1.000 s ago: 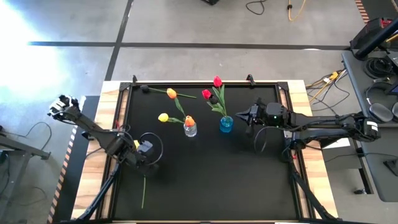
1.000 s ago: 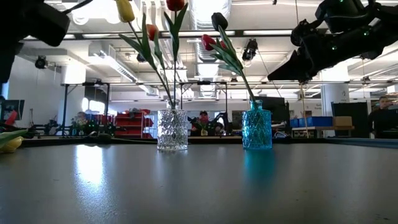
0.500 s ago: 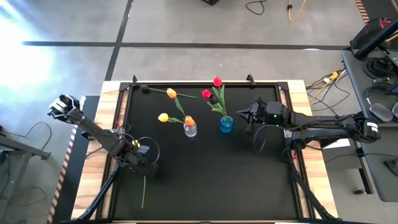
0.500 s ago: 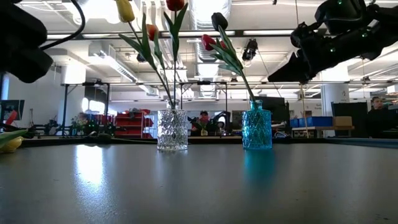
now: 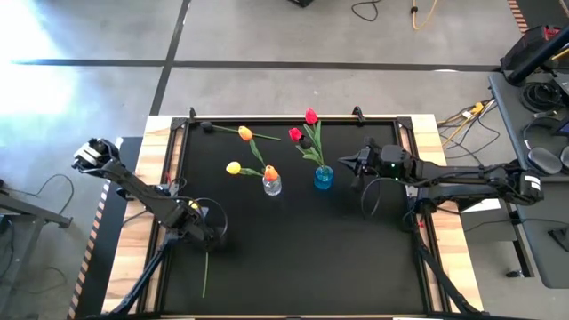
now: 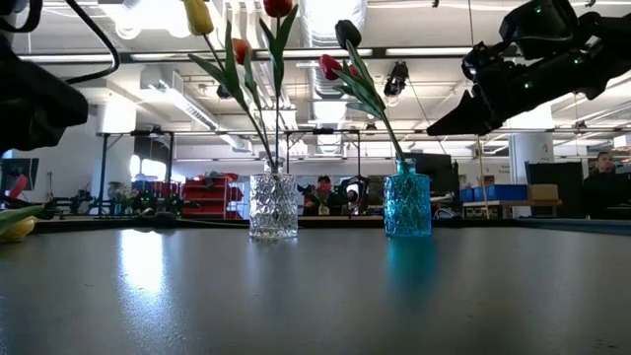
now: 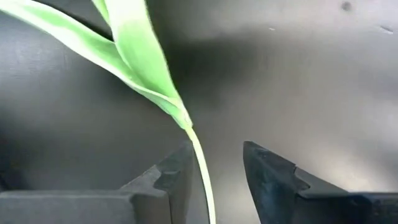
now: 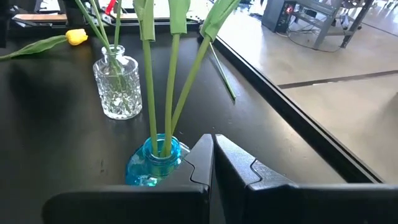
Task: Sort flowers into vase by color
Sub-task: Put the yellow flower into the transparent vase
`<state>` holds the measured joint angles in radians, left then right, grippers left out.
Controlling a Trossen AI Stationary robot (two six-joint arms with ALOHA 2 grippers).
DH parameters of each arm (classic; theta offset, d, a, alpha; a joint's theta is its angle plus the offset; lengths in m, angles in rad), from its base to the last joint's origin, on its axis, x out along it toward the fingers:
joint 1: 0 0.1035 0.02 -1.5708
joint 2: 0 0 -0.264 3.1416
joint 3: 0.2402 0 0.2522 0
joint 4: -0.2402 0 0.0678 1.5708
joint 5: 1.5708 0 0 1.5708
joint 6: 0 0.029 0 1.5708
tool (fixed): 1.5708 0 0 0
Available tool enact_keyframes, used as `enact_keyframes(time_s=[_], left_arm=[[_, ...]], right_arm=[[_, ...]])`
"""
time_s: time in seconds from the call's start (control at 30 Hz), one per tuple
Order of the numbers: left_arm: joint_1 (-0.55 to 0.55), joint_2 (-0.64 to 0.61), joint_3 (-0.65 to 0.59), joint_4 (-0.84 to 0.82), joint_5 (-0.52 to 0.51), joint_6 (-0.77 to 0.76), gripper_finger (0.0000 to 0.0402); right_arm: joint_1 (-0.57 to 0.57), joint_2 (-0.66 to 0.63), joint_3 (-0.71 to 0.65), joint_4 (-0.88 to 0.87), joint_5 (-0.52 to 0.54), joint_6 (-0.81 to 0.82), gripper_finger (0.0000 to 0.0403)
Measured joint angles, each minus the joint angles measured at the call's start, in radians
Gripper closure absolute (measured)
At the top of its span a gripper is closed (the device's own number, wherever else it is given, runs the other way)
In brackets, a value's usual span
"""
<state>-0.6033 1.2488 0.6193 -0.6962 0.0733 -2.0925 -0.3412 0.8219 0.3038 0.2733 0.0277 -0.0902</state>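
A yellow tulip lies flat on the black table at the near left, its thin green stem [image 5: 205, 274] running toward the near edge and its head [image 6: 15, 227] at the low view's left edge. My left gripper [image 5: 204, 236] is low over it and open, one finger on either side of the stem [image 7: 202, 177] just below the leaves [image 7: 134, 56]. I see no touch. A clear glass vase [image 5: 272, 185] holds orange and yellow tulips. A blue vase [image 5: 324, 178] holds red ones. My right gripper [image 5: 343, 163] is shut and empty, raised just right of the blue vase [image 8: 152, 165].
The tulips in both vases lean toward the table's far edge, their heads [image 5: 310, 116] well beyond the vases. The black table top has a wooden frame [image 5: 158, 133] and free room in the middle and near right. People show in the room beyond [image 6: 603, 168].
My left gripper has come down and gone a little toward the table's near edge, down to the lying tulip's stem. The flower and both vases stay where they were.
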Motion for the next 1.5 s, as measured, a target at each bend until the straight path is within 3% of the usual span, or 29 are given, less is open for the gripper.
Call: enact_keyframes(time_s=[0.37,0.7,0.83,1.0,1.13,1.5], left_arm=[[0.001,0.069,-0.013,-0.029,0.023,-0.015,0.0272],[0.001,0.066,-0.067,0.075,0.03,-0.02,0.0276],[0.001,0.062,-0.065,0.062,0.028,-0.014,0.0296],[0.0,0.062,-0.051,0.047,0.003,0.04,0.0352],[0.001,0.061,-0.023,0.042,-0.012,0.075,0.0395],[0.002,0.043,0.193,-0.215,-0.114,0.189,0.04]], right_arm=[[0.0,0.0,0.0,0.002,0.0,0.0,0.0394],[0.0,0.0,0.0,0.001,0.0,0.001,0.0394],[0.0,0.0,0.0,0.001,0.0,0.001,0.0394],[0.0,0.0,0.0,0.001,0.0,0.001,0.0394],[0.0,0.0,0.0,0.001,-0.001,0.001,0.0394],[0.0,0.0,0.0,-0.009,-0.001,-0.007,0.0394]])
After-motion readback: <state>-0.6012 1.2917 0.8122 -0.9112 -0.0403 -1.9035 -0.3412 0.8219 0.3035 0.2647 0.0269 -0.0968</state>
